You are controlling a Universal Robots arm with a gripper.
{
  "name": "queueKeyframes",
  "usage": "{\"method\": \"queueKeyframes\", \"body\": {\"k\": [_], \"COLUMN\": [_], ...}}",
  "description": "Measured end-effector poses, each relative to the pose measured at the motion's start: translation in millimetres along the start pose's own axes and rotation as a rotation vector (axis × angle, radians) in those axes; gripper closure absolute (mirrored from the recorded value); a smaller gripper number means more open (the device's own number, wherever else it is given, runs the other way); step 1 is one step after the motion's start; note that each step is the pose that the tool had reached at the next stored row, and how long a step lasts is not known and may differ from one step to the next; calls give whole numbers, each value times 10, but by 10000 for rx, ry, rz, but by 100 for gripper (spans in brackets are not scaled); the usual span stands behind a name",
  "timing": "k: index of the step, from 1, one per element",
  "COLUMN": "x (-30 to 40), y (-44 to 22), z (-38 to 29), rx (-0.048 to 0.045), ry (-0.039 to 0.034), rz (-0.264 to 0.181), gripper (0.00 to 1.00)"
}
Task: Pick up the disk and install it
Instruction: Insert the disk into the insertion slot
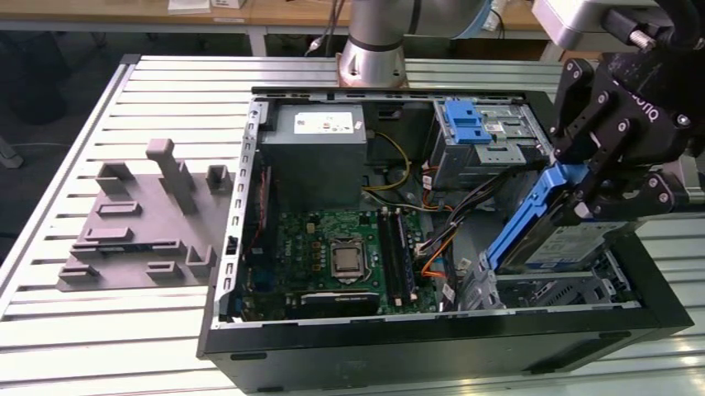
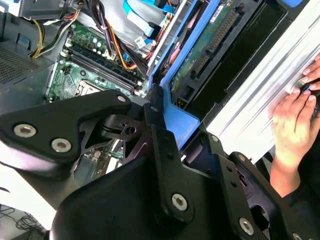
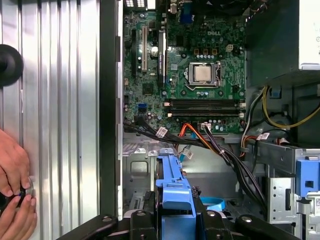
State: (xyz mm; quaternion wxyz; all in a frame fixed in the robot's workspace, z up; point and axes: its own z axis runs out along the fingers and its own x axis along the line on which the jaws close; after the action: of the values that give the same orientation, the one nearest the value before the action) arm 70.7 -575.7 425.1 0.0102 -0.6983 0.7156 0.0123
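Slats of bare metal make up the desk [image 1: 66, 330], which carries an open black computer case [image 1: 441, 346] lying on its side. On the exterior view's left, just beside the case, sits a grey fixture plate [image 1: 132, 223] with raised blocks. Inside the case, a grey power supply box [image 1: 319, 144] lies next to the green motherboard [image 1: 330, 256]. A metal drive cage [image 1: 480, 132] with blue latches stands further toward the exterior view's right.

At that right end of the case the black end effector [image 1: 603, 202] hangs from the arm, its fingers pressed onto the blue carrier of the disk [image 1: 564, 243]. The disk is held steeply tilted, label facing outward, with its lower end dipping into the case near the empty bay. Whether it touches the bay cannot be told. The carrier's end tab [image 3: 175, 192] juts out from between the fingers in the first wrist view.

A person's hand [image 2: 295, 120] rests on the desk slats outside the case wall.
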Motion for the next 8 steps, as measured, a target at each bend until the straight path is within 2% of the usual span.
{"method": "queueKeyframes", "body": {"k": [8], "x": [3], "y": [0], "z": [63], "rx": [0], "ry": [0], "rz": [0], "gripper": [64]}}
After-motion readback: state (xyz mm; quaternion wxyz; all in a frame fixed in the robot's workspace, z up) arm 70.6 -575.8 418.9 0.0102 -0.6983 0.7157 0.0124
